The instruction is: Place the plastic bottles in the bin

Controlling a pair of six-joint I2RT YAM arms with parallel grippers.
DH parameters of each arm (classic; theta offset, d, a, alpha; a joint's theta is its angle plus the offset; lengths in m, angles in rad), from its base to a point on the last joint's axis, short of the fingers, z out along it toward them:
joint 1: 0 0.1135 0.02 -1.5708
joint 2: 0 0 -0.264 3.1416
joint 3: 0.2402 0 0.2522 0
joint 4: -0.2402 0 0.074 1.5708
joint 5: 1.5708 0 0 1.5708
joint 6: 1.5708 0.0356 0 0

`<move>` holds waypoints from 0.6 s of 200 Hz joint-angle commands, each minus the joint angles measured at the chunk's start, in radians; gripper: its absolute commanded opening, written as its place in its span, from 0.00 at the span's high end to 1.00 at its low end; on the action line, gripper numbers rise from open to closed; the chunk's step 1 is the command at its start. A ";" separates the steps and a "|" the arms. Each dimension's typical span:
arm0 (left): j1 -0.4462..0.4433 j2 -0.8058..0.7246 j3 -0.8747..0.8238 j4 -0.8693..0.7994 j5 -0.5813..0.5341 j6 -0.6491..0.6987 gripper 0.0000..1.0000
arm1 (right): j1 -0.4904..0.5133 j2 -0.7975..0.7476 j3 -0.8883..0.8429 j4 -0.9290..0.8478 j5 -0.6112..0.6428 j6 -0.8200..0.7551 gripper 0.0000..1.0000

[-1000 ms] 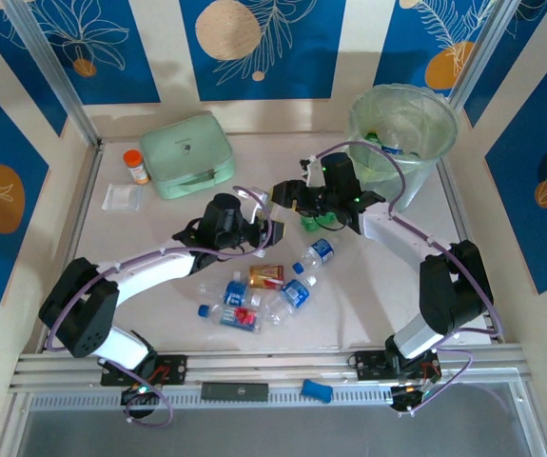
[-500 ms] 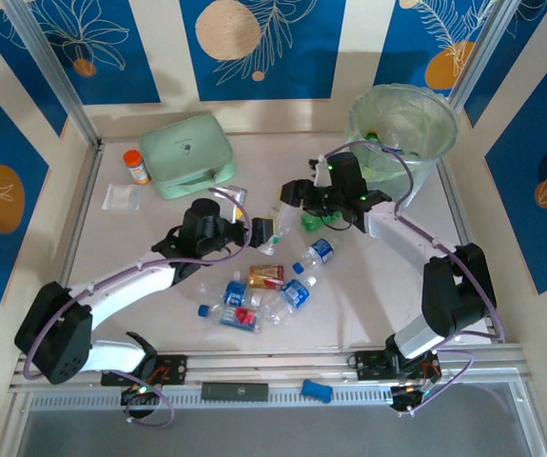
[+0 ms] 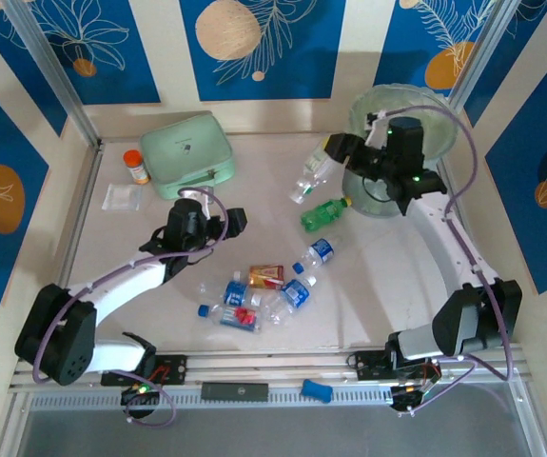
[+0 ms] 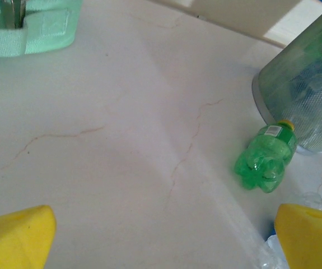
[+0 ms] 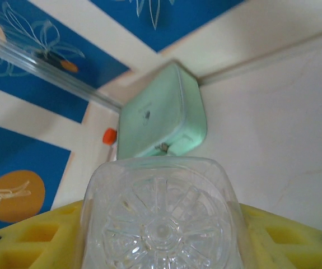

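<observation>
Saw the left claw (image 4: 165, 230) spread wide above the table (image 3: 159, 243), near the green case (image 3: 192, 152). Found loose bottles (image 3: 254, 300) heaped on the table to its right, and a green bottle (image 3: 325, 212) lying close by the bin (image 3: 444, 133). Noted the right claw (image 3: 342, 150) clamped on a clear bottle (image 3: 313, 178), up in the air just left of the bin.

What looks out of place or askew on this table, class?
Bottles lie toppled and scattered: a green bottle on its side by the bin, and a jumbled heap of bottles near the front. The right gripper holds a clear bottle tilted.
</observation>
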 commanded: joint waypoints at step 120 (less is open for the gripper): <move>0.016 0.079 0.023 0.064 0.089 -0.067 0.00 | -0.355 -0.145 0.127 0.174 0.414 -0.069 0.53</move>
